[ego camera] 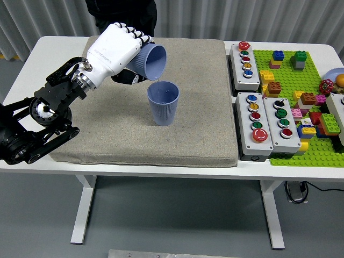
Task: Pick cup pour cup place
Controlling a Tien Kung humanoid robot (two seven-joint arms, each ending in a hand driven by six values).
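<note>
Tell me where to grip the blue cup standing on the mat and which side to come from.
Grip the standing cup around its ribbed wall at mid-height, coming from its right or near side. It stands upright with an open mouth, and the left hand holds the tilted cup over its upper left, so that side looks blocked.
</note>
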